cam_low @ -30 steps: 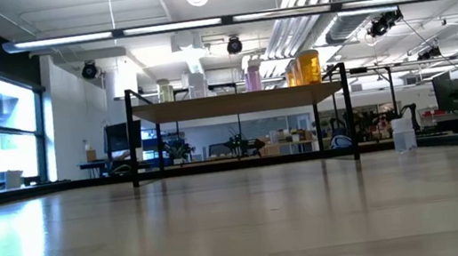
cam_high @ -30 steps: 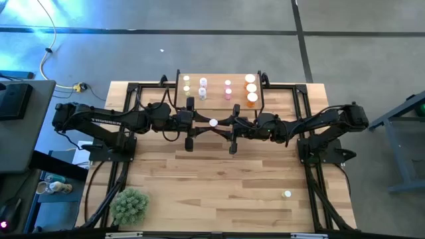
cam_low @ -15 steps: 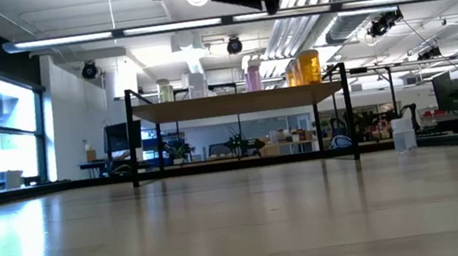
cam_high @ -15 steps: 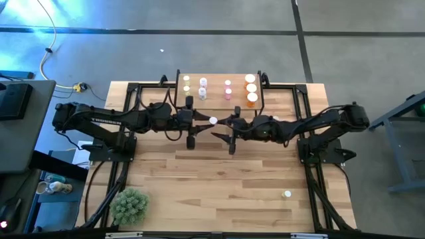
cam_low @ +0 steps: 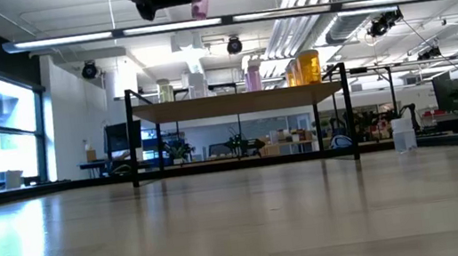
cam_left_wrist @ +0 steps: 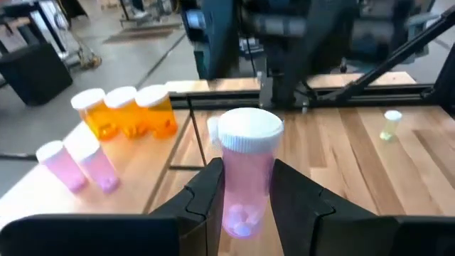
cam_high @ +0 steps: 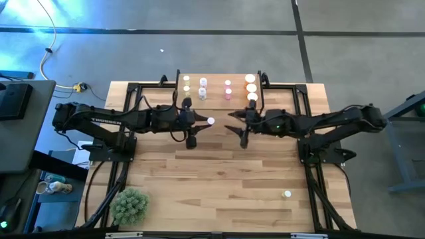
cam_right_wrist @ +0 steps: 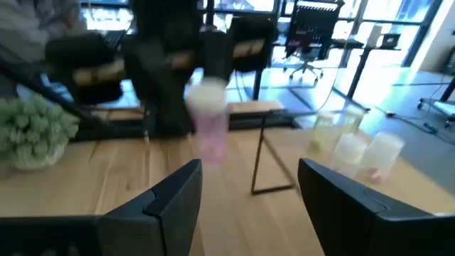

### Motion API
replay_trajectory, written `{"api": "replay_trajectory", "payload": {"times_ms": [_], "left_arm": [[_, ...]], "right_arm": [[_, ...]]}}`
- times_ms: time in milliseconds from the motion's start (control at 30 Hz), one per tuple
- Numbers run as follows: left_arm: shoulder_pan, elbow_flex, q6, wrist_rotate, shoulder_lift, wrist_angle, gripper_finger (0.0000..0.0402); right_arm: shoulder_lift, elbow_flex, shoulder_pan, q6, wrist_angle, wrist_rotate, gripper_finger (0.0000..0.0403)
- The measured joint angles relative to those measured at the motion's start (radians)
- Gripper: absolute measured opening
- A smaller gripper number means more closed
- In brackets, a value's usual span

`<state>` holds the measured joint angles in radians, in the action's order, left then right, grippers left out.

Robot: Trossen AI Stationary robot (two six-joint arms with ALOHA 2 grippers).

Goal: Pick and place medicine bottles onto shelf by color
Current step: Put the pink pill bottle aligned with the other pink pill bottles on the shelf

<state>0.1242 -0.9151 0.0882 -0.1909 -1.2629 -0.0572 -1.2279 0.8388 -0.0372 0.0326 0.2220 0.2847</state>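
- The desk [cam_high: 219, 172] is seen carrying the shelf [cam_high: 216, 98] at its far edge, with a spiky plant [cam_high: 129, 204] at a near corner and one stray pale bottle [cam_high: 286, 194] well apart from the rest.
- On the shelf, bottles are seen grouped by colour: yellow-green [cam_high: 186, 83], lavender [cam_high: 202, 87], pink [cam_high: 228, 89] and orange [cam_high: 251, 88].
- The left jaws [cam_left_wrist: 245, 195] are held above the desk just in front of the shelf, closed on the body of a pink bottle [cam_left_wrist: 245, 178], which is kept upright with its white cap above the fingers.
- The right jaws [cam_right_wrist: 245, 188] are seen spread wide and empty, close by and facing the held bottle.
- The bottle is judged light, rigid and smooth-sided, so slipping is the likelier trouble, not crushing; a few pills show at its bottom, so little weight is expected.
- Hold is judged best taken across the middle of the body, below the cap, as is done here, so that it can be set down upright beside the other pink ones.
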Motion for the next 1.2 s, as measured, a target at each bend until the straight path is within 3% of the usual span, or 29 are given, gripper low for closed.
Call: {"api": "replay_trajectory", "payload": {"times_ms": [167, 500, 767, 1200], "left_arm": [[0.0, 0.003, -0.033, 0.0, 0.0, 0.04, 0.009], [-0.003, 0.004, -0.059, 0.007, -0.125, -0.005, 0.009], [-0.003, 0.004, -0.059, 0.007, -0.18, -0.071, 0.009], [-0.003, 0.004, -0.059, 0.007, -0.182, -0.13, 0.009]], "right_arm": [[0.031, 0.075, 0.037, 0.024, -0.044, -0.039, 0.0225], [-0.046, 0.329, 0.088, 0.088, -0.334, -0.199, 0.0224], [-0.136, 0.345, 0.095, 0.08, -0.433, -0.284, 0.0224], [-0.208, 0.345, 0.095, 0.067, -0.433, -0.289, 0.0224]]}}
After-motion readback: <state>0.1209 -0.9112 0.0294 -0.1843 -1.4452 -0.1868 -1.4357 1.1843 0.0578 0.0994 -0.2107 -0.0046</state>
